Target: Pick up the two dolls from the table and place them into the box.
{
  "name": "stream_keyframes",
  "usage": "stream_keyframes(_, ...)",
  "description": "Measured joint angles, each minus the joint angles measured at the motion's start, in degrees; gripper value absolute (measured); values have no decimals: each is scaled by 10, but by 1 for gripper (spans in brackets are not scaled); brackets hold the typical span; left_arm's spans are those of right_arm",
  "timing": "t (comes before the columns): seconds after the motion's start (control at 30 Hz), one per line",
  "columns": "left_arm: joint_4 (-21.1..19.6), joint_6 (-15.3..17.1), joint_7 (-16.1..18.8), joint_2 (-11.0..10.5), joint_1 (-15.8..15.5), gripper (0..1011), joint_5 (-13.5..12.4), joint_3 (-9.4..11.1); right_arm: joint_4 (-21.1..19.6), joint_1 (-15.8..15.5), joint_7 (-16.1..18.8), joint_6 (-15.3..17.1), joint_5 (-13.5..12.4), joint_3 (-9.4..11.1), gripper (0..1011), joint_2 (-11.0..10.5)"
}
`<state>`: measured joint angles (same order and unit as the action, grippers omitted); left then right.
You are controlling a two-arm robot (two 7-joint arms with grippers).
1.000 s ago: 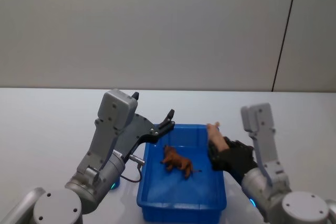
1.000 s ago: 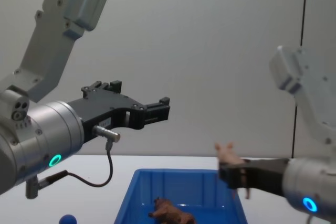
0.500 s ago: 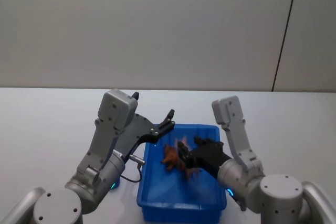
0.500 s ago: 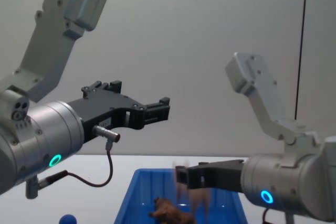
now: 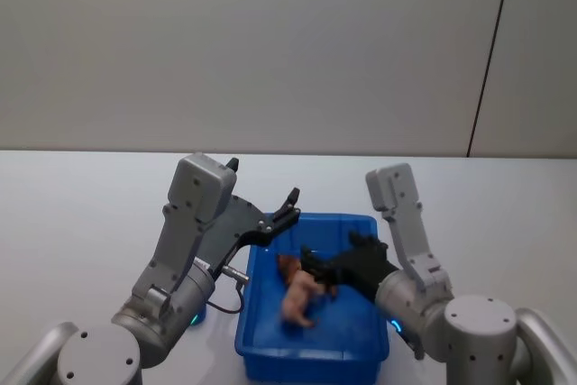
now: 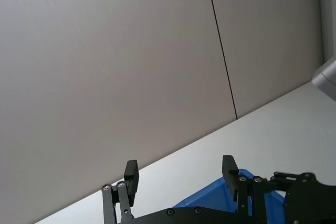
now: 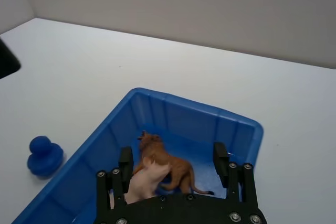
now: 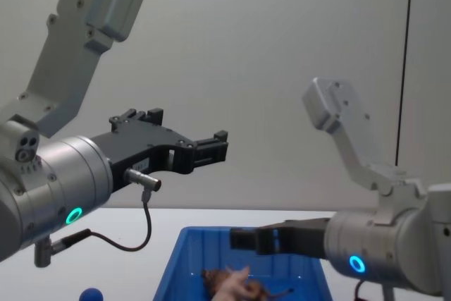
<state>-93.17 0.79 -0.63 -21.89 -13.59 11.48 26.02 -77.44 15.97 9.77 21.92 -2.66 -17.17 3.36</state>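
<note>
table (image 5: pixel 81 223): a plain white top, on which the box is set.
box (image 5: pixel 311 356): a bright blue bin with ribbed walls, seen low in the middle of the head view. the brown doll and the pink doll are both held within its walls.
brown doll (image 7: pixel 169 163): a four-legged animal with a thin tail, stood on the floor of the box. in the right wrist view it is framed by the right gripper's fingers (image 7: pixel 126 158) but lies below them, untouched.
pink doll (image 5: pixel 297 297): found inside the box, just beside the brown doll and seemingly leaned against its flank. whether it is fully at rest on the floor cannot be told, as it is blurred in the head view.
blue doll (image 7: pixel 44 155): a small round figure seen on the table outside the box, on the robot's left of it and apart from its wall.
right gripper (image 5: pixel 311 263): held low over the box, reached in from the right side. its jaws are spread wide, far wider than the pink doll, and nothing is clamped between them.
left gripper (image 5: pixel 284 209): held up above the far left corner of the box, well clear of the dolls. its jaws are parted, and the white table top is seen through the gap in the left wrist view.
</note>
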Motion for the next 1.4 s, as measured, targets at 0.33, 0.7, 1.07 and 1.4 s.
stream_keyframes(0.33,0,0,0,0,0,1001,0,0,-38,-28,-51,-18,-4,15,1001,-18)
stream_keyframes(0.7,0,0,0,0,0,1001,0,0,-87,-71,-101,-30,-18,39,1001,-47)
stream_keyframes(1.07,-1,6,2,0,2,1001,1,-1,-112,-93,-124,-35,-24,51,1001,-63)
stream_keyframes(1.4,-4,29,16,-5,9,1001,20,-8,-122,-101,-132,-37,-26,55,1001,-68)
